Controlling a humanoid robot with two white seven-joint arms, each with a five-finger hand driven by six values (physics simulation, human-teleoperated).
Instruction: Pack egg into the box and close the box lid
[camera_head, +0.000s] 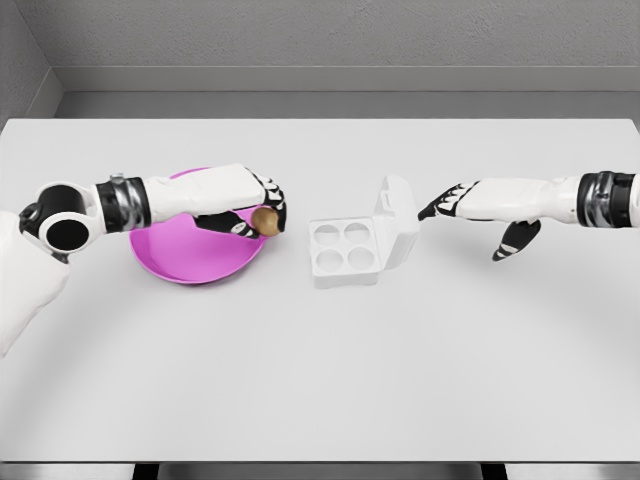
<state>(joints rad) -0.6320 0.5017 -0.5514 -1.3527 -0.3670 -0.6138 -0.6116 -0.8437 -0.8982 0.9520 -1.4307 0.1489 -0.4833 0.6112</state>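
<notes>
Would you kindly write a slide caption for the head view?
Left robot hand holds a brown egg over the pink plate; the white egg box sits open.

Left arm: came in from the lower left and reached rightward, its forearm lying over the pink plate (180, 268).
Left hand (252, 212): sat above the plate's right rim, fingers curled around a brown egg (264, 219).
Right arm: stretched in level from the right edge, far right of the plate.
Right hand (470, 208): fingers extended leftward, thumb hanging down, holding nothing.
</notes>
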